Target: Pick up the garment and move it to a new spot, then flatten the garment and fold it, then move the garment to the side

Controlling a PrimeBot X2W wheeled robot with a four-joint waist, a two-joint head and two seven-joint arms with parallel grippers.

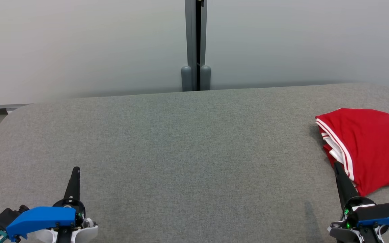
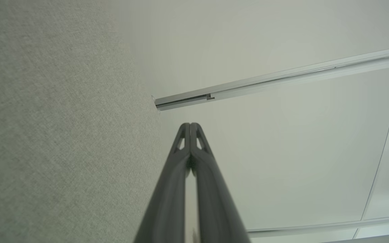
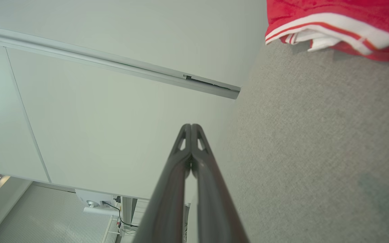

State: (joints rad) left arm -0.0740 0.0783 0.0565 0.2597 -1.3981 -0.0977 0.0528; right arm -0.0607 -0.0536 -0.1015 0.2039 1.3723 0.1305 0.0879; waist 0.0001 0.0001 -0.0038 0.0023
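Left gripper [image 1: 76,171]: low left, fingers pressed together, empty.
Right gripper [image 1: 337,166]: low right, pressed together, near the red clothes [image 1: 373,145].
Right wrist view: plain grey table top at the right.

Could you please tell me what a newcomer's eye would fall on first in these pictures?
The red garment with white stripes stands out, bunched at the right edge of the grey fabric table. The left claw rests shut at the head view's lower left; the right claw, also shut, sits at the lower right, close to the garment but not holding it.
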